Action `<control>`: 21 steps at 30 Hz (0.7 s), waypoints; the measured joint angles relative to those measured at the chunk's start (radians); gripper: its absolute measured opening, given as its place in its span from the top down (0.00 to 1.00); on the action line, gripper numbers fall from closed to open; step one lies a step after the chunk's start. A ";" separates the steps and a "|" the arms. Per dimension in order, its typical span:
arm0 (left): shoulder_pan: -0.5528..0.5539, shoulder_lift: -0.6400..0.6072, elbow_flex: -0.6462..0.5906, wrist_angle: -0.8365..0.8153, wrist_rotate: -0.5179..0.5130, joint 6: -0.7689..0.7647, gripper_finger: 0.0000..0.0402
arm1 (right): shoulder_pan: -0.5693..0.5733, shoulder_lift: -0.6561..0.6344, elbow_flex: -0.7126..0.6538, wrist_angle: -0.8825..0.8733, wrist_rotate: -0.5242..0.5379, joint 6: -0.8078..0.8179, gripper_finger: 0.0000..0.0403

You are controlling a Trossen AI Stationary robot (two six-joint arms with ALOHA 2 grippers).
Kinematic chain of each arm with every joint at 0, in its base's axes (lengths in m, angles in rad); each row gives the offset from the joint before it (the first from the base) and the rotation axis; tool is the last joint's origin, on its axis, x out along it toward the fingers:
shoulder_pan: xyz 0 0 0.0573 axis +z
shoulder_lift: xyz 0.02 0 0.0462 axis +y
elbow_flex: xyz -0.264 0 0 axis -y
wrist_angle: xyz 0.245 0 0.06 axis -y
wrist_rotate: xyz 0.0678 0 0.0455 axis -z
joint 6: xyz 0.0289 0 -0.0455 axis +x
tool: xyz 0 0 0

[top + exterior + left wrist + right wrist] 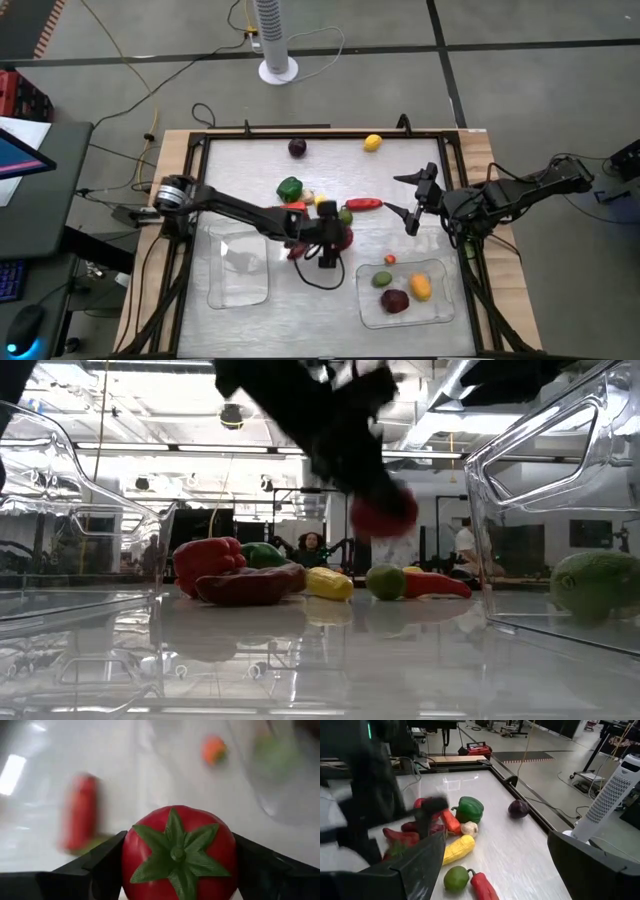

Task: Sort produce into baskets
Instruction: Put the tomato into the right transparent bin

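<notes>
On the left I have the empty clear tray (238, 268), thin glossy plastic with rounded corners; it looks light enough to slide if I bump its wall.

My left gripper (328, 245) sits at the table's middle, and in its wrist view the tomato (178, 852) is between its two dark fingers, one finger (97, 865) against each flank. I read that as a pinch across the widest part. In the low view the tomato hangs clear of the table. It looks like smooth, hard moulded plastic with a flat green leaf star on top: probably light, stiff and slippery, so I would keep the hold on the round middle, not the calyx.

Just beyond lies the cluster: a lobed green bell pepper (290, 187), a ridged yellow cob-like piece (459, 849), a round lime (455, 878) and a tapered red chili (363, 203).

Near right, the second tray (440, 312) holds several pieces.

My right gripper (418, 201) waits at the right, fingers spread, holding nothing.
</notes>
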 joint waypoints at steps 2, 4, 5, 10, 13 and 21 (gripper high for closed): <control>0.000 -0.039 0.000 0.046 -0.003 0.011 0.27 | 0.000 0.000 0.000 0.000 0.000 0.000 0.06; -0.004 -0.059 0.000 0.104 0.034 0.010 0.27 | 0.000 0.000 0.000 0.000 0.001 0.000 0.06; -0.007 -0.063 0.000 0.144 0.056 0.007 0.27 | 0.000 0.000 0.000 0.003 0.001 0.000 0.06; -0.032 -0.048 0.000 0.361 0.222 -0.045 0.26 | 0.008 -0.009 0.000 0.022 0.002 -0.013 0.06; -0.057 -0.016 0.001 0.472 0.286 -0.068 0.26 | 0.025 -0.031 0.000 0.036 0.004 -0.019 0.06; -0.100 0.078 0.003 0.628 0.227 -0.110 0.26 | 0.049 -0.046 0.000 0.030 0.024 -0.013 0.06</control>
